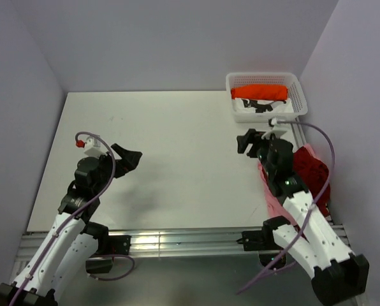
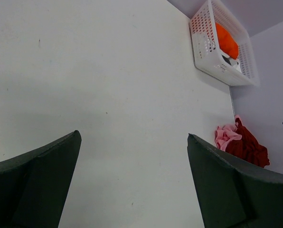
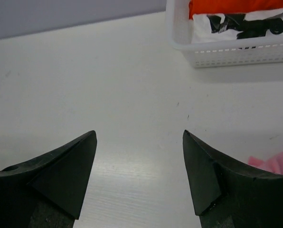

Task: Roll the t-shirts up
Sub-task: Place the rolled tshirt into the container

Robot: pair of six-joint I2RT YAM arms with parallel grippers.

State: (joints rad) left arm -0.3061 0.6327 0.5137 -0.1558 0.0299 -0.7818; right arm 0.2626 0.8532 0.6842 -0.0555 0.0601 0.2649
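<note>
A rolled orange t-shirt (image 1: 259, 93) (image 2: 226, 40) (image 3: 236, 5) lies in the white mesh basket (image 1: 264, 80) at the back right, beside a white cloth with black print (image 3: 236, 26). A dark red t-shirt (image 1: 308, 167) (image 2: 248, 147) and a pale pink t-shirt (image 1: 271, 191) (image 2: 225, 135) (image 3: 277, 164) lie crumpled at the table's right edge, partly under my right arm. My right gripper (image 1: 249, 141) (image 3: 139, 133) hangs open over bare table, left of that heap and short of the basket. Over the left half of the table, my left gripper (image 1: 129, 159) (image 2: 133, 135) is wide open and holds nothing.
The white table (image 1: 177, 140) is walled in by pale panels at the back and both sides. The basket (image 2: 203, 42) (image 3: 227, 54) stands against the back right corner. A metal rail runs along the near edge by the arm bases.
</note>
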